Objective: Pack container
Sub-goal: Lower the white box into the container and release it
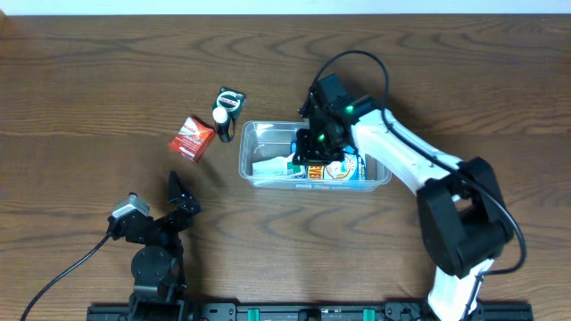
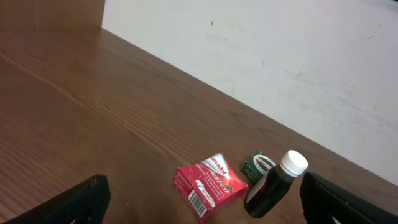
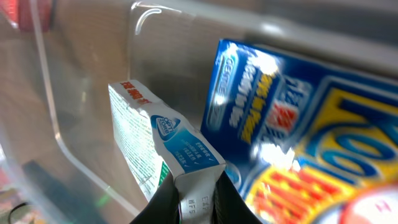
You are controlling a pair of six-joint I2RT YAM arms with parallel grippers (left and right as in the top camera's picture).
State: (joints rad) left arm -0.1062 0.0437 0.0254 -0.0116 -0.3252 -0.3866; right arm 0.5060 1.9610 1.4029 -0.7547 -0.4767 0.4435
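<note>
Right gripper (image 3: 196, 198), jaws clenched on end of white-and-teal cardboard box (image 3: 152, 140), sits inside clear rectangular plastic tub (image 1: 259, 143); box's long axis runs left to right.

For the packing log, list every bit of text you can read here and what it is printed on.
"anadol": white letters on the red box; the word's start and the smaller line under it are unclear.
Blue box: large yellow and white lettering, too blurred to read.
White-and-green box: fine print, too small to read.
Green packet: label too small to read.
Dark bottle: no text shows.
</note>
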